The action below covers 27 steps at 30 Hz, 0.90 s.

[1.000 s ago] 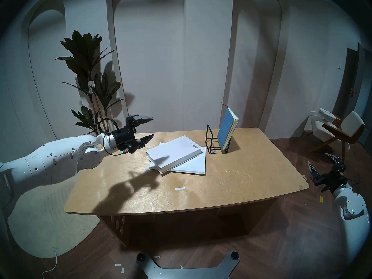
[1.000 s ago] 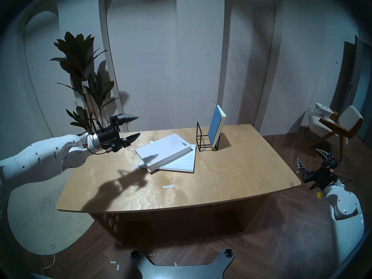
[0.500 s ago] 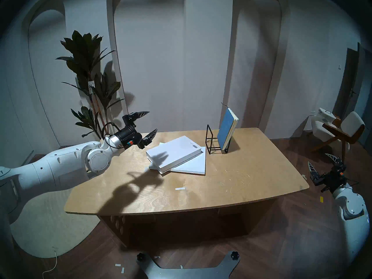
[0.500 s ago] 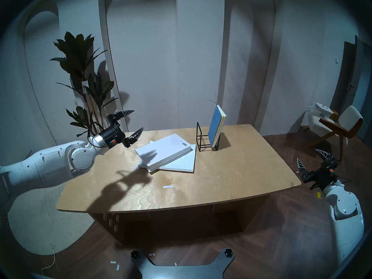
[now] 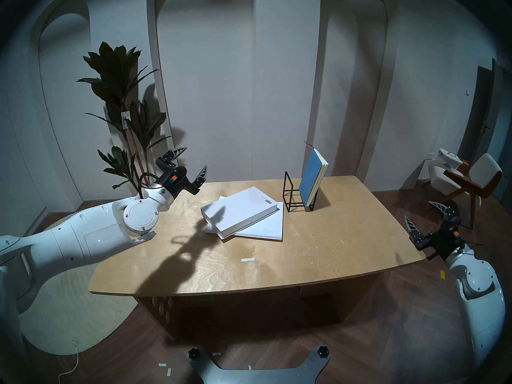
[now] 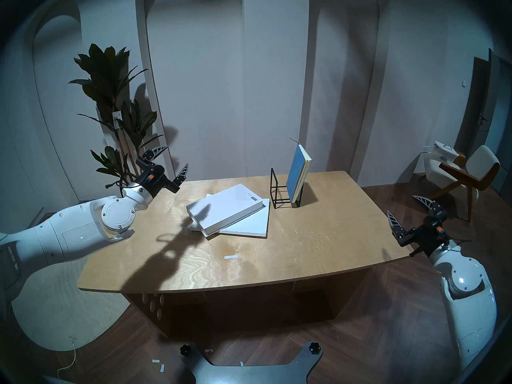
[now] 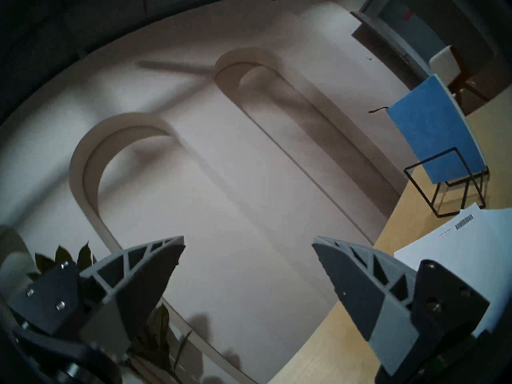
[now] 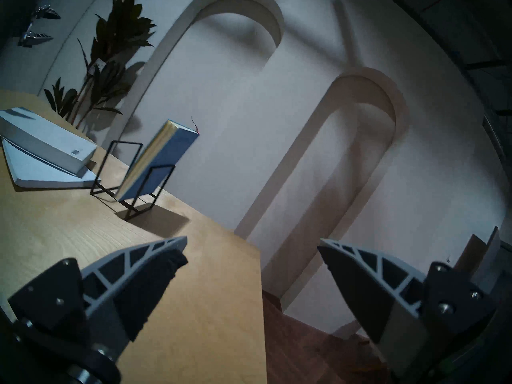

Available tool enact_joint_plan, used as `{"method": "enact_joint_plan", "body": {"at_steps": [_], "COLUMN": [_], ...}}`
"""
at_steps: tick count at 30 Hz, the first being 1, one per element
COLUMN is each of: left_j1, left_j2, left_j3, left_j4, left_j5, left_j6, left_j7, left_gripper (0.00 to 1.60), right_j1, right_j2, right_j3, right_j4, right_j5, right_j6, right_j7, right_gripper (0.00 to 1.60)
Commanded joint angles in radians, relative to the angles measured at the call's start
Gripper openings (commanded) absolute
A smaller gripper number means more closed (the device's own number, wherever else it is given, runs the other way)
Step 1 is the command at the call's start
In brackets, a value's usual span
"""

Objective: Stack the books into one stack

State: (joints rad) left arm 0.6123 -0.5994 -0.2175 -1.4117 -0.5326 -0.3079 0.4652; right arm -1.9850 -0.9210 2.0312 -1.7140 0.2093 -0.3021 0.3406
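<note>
Pale arched wall panels back a wooden table point(image 5: 318, 253) where the books are only partly gathered. At its middle the thick white hardcover point(image 5: 239, 210) lies flat and skewed on the large thin white booklet point(image 5: 266, 228), so two of the three already form a rough pile. To their right, toward the far edge, the blue notebook point(image 5: 311, 181) stands on end in the black wire rack point(image 5: 293, 197), leaning right against the rack's right-hand frame, which keeps it from falling. It looks like the one book not yet stacked.

Farther out, the left gripper point(image 5: 191, 164) hovers above the table's far left corner, jaws wide and empty, well apart from the pile. The right gripper point(image 5: 425, 215) hangs off the table's right edge, also spread wide with nothing in it, pointing toward the rack. That, I judge, suits it to fetch the notebook. A leafy plant point(image 5: 122, 112) stands behind the left arm.
</note>
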Motion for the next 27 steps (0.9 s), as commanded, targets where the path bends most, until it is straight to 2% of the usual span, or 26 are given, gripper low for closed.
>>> {"method": "enact_joint_plan", "body": {"at_steps": [1,3,4,5,6,8,9,11,13,16,19,27], "left_j1": [0.011,0.018,0.019,0.020,0.019,0.017,0.015,0.010,0.005,0.003,0.003,0.003], "left_j2": [0.000,0.000,0.001,0.003,0.005,0.011,0.014,0.022,0.030,0.042,0.051,0.065], "left_j3": [-0.060,-0.069,-0.075,-0.081,-0.086,-0.095,-0.098,-0.105,-0.109,-0.116,-0.121,-0.130], "left_j4": [-0.033,-0.041,-0.043,-0.049,-0.052,-0.057,-0.058,-0.065,-0.071,-0.082,-0.090,-0.101], "left_j5": [-0.197,-0.257,-0.279,-0.310,-0.332,-0.374,-0.386,-0.429,-0.443,-0.473,-0.494,-0.530], "left_j6": [0.041,0.059,0.070,0.085,0.096,0.131,0.142,0.173,0.194,0.217,0.233,0.260], "left_j7": [0.016,0.012,0.019,0.021,0.022,0.037,0.039,0.042,0.049,0.054,0.060,0.075], "left_gripper": [1.60,1.60,1.60,1.60,1.60,1.60,1.60,1.60,1.60,1.60,1.60,1.60], "right_j1": [0.104,0.135,0.118,0.161,0.143,0.191,0.167,0.212,0.213,0.263,0.280,0.354], "right_j2": [0.024,0.028,0.041,0.031,0.044,0.040,0.057,0.057,0.081,0.103,0.114,0.047], "right_j3": [-0.051,-0.077,-0.082,-0.102,-0.107,-0.138,-0.140,-0.170,-0.193,-0.246,-0.276,-0.341], "right_j4": [-0.056,-0.052,-0.062,-0.047,-0.058,-0.040,-0.051,-0.025,-0.001,0.068,0.083,0.092], "right_j5": [-0.034,-0.035,-0.034,-0.044,-0.042,-0.052,-0.046,-0.063,-0.067,-0.091,-0.092,-0.074], "right_j6": [0.005,0.020,0.026,0.036,0.044,0.070,0.078,0.097,0.083,0.080,0.078,0.062], "right_j7": [-0.036,-0.041,-0.056,-0.059,-0.076,-0.091,-0.108,-0.121,-0.135,-0.127,-0.140,-0.212], "right_gripper": [1.60,1.60,1.60,1.60,1.60,1.60,1.60,1.60,1.60,1.60,1.60,1.60]}}
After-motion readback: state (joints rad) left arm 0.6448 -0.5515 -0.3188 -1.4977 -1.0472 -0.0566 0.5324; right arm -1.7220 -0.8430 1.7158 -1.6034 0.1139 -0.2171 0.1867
